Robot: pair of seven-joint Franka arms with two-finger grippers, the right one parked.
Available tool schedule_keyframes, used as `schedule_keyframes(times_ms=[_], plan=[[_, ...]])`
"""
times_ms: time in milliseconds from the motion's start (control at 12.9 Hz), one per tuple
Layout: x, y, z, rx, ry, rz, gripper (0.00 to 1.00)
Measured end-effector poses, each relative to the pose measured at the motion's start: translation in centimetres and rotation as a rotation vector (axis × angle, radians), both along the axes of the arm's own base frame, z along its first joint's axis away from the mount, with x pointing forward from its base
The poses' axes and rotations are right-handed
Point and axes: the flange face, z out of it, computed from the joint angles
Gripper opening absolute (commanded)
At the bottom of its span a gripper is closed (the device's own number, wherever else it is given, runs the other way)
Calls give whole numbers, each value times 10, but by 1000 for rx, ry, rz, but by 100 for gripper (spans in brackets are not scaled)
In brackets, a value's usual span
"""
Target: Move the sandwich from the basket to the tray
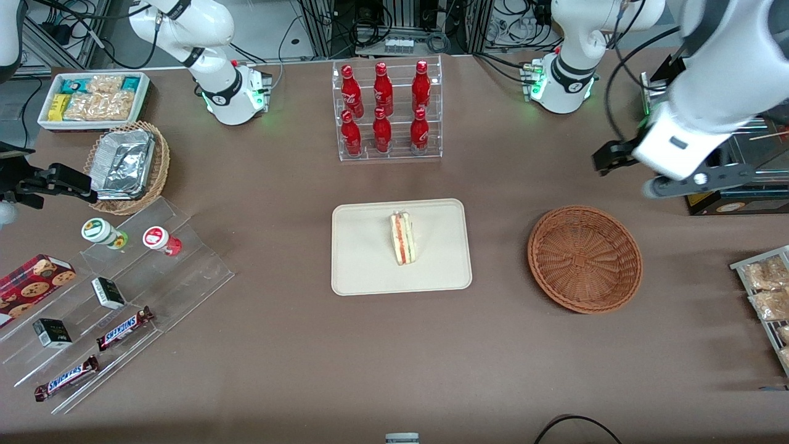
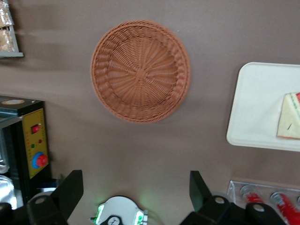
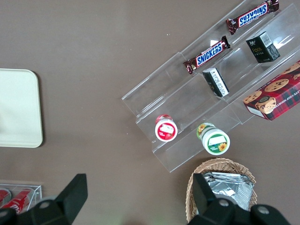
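Note:
The sandwich (image 1: 403,238), a pale bread wedge with red and green filling, lies on the cream tray (image 1: 370,271), roughly at its middle. In the left wrist view the sandwich (image 2: 290,117) shows partly, on the tray (image 2: 258,108). The reddish-brown woven basket (image 1: 555,246) sits beside the tray toward the working arm's end, with nothing in it. My gripper (image 1: 629,172) hangs high over the table, farther from the front camera than the basket (image 2: 140,70). The gripper (image 2: 135,180) is open, and only bare table and the arm's base show between its fingers.
A clear rack of red bottles (image 1: 387,111) stands farther back than the tray. A black control box (image 1: 733,197) and a wire rack of packets (image 1: 767,296) sit at the working arm's end. Stepped acrylic shelves (image 1: 111,296), a foil-filled tan basket (image 1: 126,166) and a snack bin (image 1: 92,98) lie toward the parked arm's end.

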Motion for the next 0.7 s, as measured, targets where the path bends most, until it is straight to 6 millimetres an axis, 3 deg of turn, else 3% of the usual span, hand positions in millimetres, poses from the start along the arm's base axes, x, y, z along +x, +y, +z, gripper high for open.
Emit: schedule_keyframes(times_ms=[310, 698], plan=[[-17, 35, 6, -32, 13, -27, 100], [-28, 55, 14, -43, 1, -10, 100]])
